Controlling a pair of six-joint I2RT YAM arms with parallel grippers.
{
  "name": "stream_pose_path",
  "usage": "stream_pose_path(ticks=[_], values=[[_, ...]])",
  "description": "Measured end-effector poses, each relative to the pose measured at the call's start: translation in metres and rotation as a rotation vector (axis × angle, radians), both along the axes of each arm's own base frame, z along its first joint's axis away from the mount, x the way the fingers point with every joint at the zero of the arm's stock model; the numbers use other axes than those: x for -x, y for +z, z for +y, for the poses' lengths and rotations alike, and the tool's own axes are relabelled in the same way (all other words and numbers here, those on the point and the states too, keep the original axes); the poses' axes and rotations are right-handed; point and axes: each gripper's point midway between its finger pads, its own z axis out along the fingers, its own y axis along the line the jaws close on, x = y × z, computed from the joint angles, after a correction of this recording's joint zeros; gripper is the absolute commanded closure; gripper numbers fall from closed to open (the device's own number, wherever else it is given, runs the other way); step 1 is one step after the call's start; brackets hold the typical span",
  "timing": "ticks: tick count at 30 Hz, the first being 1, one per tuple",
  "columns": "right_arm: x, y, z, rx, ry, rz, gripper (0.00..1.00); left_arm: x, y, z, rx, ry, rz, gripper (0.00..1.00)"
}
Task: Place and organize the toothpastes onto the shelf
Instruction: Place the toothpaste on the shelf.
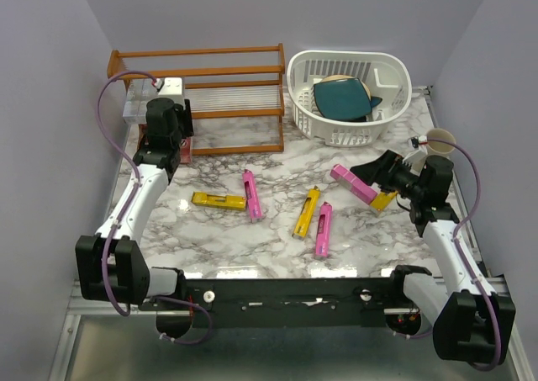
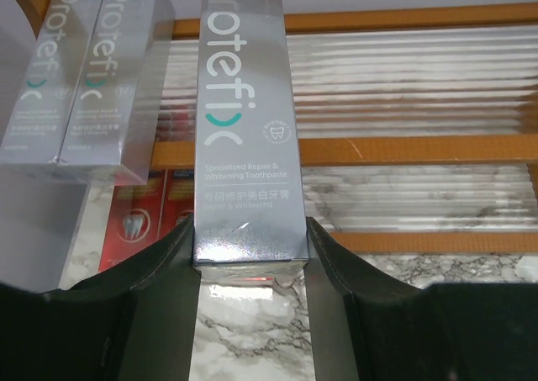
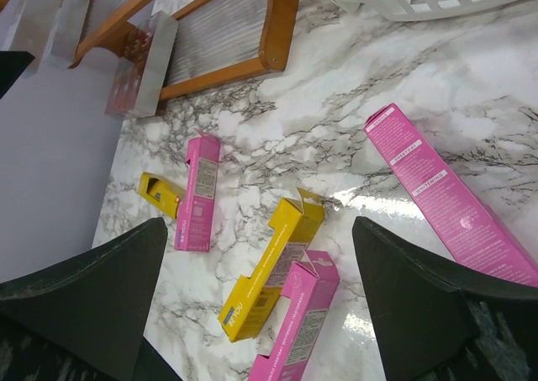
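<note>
Black fingers of the left gripper are pinching a glossy silver-grey rectangular toothpaste carton across its narrow width, near its near end. The carton is lying lengthwise, far end toward the back, in front of the left end of the orange-brown wooden two-tier shelf. Whether its far end is touching a tier, I cannot tell.

It is looking like a light, thin-walled cardboard box: stiff along its length, but easy to dent under a hard squeeze, and its foil skin is probably slippery. A grip this close to one end is likely leaving the long far part free to wobble, so a hold nearer the middle would steady it.

Just to its left, two matching silver-grey cartons are lying side by side on the shelf, with red printed cartons lying below them.

Farther out, the right gripper is hanging wide open and holding nothing, above a long yellow carton and magenta-pink cartons lying scattered on the white marble-patterned tabletop. Some are showing open end flaps, so they may crush more easily.
</note>
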Motion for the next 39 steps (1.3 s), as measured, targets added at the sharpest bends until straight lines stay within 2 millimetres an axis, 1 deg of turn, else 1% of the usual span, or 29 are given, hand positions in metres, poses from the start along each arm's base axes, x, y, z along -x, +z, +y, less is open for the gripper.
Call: stream_pose_path(ticks=[2,4,7,8,12,18,27,29,34,35,37,38,39], values=[[0.0,0.001,0.0,0.0,0.0,-0.003,0.0,-0.006,0.002,0.004,0.002,-0.003,-0.019,0.75],[0.0,0.002,0.0,0.001,0.0,-0.006,0.0,-0.014,-0.001,0.007,0.001,-0.01,-0.024,0.75],[0.001,0.002,0.0,0.002,0.0,-0.01,0.0,-0.023,-0.012,0.011,0.002,-0.015,-0.008,0.75],[0.001,0.002,0.0,0.002,0.0,-0.01,0.0,-0.028,-0.018,0.011,0.004,-0.021,0.007,0.74],[0.001,0.003,0.0,0.005,0.0,-0.012,0.0,-0.038,-0.027,0.013,0.006,-0.032,0.027,0.74],[0.001,0.003,0.0,0.006,-0.001,-0.013,0.0,-0.05,-0.028,0.021,0.015,-0.031,0.015,0.72],[0.002,0.0,0.0,0.006,0.001,-0.008,0.0,-0.06,-0.023,0.045,0.035,-0.007,-0.032,0.68],[0.003,0.0,0.001,0.005,0.003,-0.006,0.0,-0.063,-0.025,0.049,0.046,-0.008,-0.035,0.64],[0.003,-0.001,0.001,0.006,0.004,-0.005,0.0,-0.067,-0.042,0.058,0.069,0.002,-0.004,0.55],[0.003,-0.001,0.001,0.006,0.003,-0.005,0.0,-0.068,-0.044,0.059,0.069,0.003,-0.001,0.51],[0.003,-0.001,0.001,0.006,0.003,-0.005,0.0,-0.069,-0.043,0.059,0.069,0.004,-0.006,0.47],[0.003,-0.001,0.001,0.006,0.004,-0.005,0.0,-0.069,-0.043,0.059,0.069,0.004,-0.007,0.42],[0.003,-0.001,0.001,0.006,0.004,-0.005,0.0,-0.069,-0.043,0.06,0.069,0.005,-0.007,0.4]])
